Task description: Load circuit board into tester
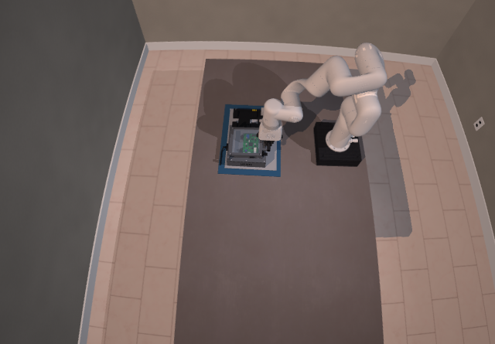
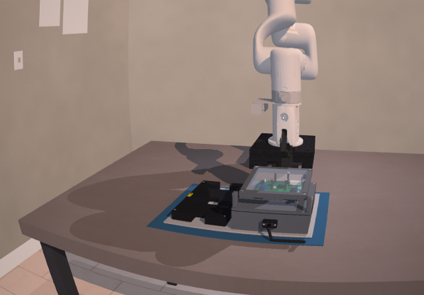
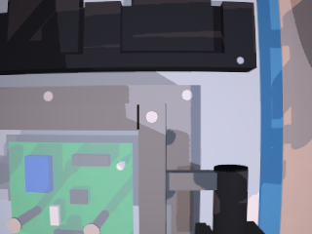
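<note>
The tool is clamped on the lid tab at the tester's three o'clock edge; board inside.

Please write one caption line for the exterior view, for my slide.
Gripper grips the clear lid, held slightly open over the circuit board in the tester.
</note>
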`<move>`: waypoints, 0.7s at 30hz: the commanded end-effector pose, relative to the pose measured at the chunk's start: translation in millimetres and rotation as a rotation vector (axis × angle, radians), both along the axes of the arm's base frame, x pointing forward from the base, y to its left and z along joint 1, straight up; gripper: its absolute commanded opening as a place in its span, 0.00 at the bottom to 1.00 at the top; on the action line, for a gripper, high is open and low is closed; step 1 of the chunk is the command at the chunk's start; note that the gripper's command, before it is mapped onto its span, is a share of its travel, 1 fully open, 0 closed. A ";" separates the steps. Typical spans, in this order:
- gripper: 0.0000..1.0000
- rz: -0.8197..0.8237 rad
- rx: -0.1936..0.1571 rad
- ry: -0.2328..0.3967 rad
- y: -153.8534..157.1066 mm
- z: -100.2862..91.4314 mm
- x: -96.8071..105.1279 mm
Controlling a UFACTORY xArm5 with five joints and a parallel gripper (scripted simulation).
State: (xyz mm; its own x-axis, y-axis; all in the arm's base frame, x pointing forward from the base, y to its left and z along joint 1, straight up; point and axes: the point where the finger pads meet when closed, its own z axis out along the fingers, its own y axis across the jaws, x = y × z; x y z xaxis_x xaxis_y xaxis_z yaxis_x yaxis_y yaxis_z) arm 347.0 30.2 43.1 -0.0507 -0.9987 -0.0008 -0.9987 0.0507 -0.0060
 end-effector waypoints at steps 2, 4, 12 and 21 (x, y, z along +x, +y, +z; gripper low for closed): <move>0.00 0.000 0.000 -0.002 0.1 0.1 0.9; 0.00 0.000 0.000 -0.002 0.1 -0.7 1.0; 0.00 0.000 0.000 -0.002 0.1 -1.7 1.0; 0.00 0.000 0.000 -0.002 0.1 -2.9 1.0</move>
